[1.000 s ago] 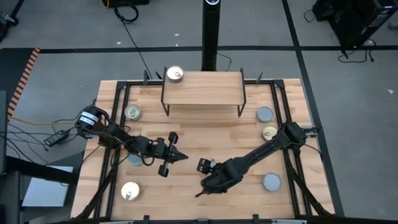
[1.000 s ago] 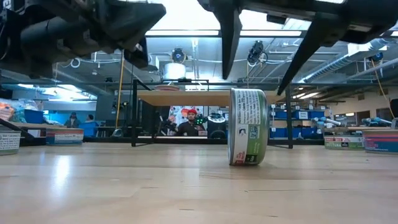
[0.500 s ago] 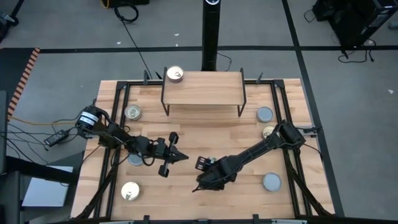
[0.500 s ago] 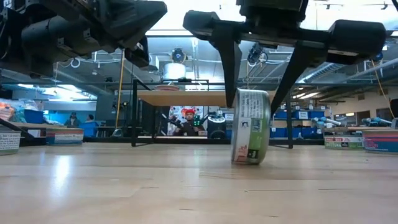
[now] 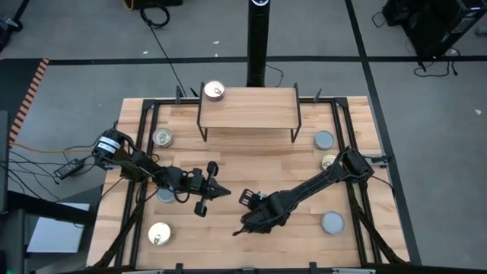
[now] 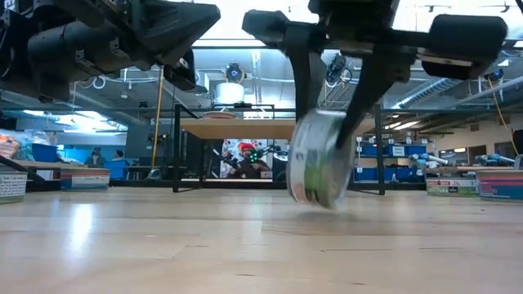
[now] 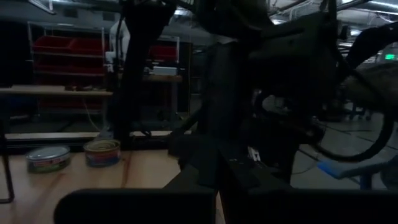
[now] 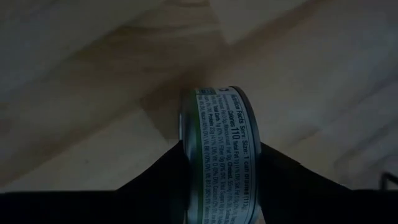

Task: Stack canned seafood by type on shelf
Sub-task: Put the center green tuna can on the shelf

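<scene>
High view: we see the right arm stretched diagonally from the table's right edge toward the front centre, right gripper (image 5: 245, 224) low over the table (image 5: 228, 164). The left arm lies across the left side, left gripper (image 5: 219, 191) pointing toward centre, fingers pressed together, holding nothing. The shelf (image 5: 248, 109) stands at the back centre with one gold-lid tin (image 5: 214, 92) at its back left corner. More gold-lid tins sit at left (image 5: 161, 138), front left (image 5: 159, 234) and right (image 5: 329, 161); grey-lid tins sit at right back (image 5: 324, 139) and right front (image 5: 332, 222).

Low view: we see the right gripper (image 6: 337, 98) coming down from above, its fingers (image 6: 306, 77) on either side of a tin (image 6: 318, 158) standing on edge. This tin tilts, its lower rim at or just off the table (image 6: 163, 245); contact there we cannot tell. The left arm hangs dark at upper left. A person sits far behind, under the shelf (image 6: 237, 128).

Left wrist view: mostly dark arm parts; two tins (image 7: 74, 155) lie flat side by side on the table.

Right wrist view: we see the tin (image 8: 225, 149) on edge, clamped between the two dark fingers (image 8: 158, 180), label side toward us.
</scene>
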Robot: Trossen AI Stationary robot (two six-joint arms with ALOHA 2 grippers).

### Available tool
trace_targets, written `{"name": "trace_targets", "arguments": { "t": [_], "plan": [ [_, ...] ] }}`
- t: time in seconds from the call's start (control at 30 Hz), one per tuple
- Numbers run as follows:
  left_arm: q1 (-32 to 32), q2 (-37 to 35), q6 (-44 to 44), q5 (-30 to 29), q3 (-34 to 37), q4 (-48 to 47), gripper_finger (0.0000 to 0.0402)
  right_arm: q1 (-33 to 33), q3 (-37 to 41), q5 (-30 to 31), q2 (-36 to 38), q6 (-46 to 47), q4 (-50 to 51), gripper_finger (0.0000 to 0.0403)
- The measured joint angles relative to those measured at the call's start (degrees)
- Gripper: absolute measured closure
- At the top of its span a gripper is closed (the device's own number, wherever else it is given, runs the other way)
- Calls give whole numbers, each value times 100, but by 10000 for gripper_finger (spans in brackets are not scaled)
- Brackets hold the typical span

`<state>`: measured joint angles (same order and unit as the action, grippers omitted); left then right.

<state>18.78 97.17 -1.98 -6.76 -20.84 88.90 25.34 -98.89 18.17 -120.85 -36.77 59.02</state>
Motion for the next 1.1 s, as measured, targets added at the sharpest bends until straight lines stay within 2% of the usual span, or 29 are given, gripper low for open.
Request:
{"name": "trace_targets", "arguments": {
  "t": [0.23, 0.5, 0.6, 0.8, 0.97, 1.1],
  "plan": [
    [-2, 0, -4, -464, -15, 40, 395, -121, 0, 1143, 555, 605, 76, 248],
    [-2, 2, -15, -560, -215, 26, 395, -740, 0, 3396, 1768, 1693, 390, 248],
    [-3, 4, -17, -666, -245, 23, 395, -1196, 0, 3986, 2147, 2150, 401, 248],
    [-218, 4, -145, -1021, -245, -153, 395, -2421, 201, 4066, 2267, 2334, 86, 248],
    [-358, 4, -433, -1022, -245, -445, 395, -3412, 864, 3998, 2255, 1892, -946, 248],
    [-358, 4, -433, -1019, -245, -494, 395, -4064, 1362, 3602, 2255, 1571, -1753, 247]
  ]
}}
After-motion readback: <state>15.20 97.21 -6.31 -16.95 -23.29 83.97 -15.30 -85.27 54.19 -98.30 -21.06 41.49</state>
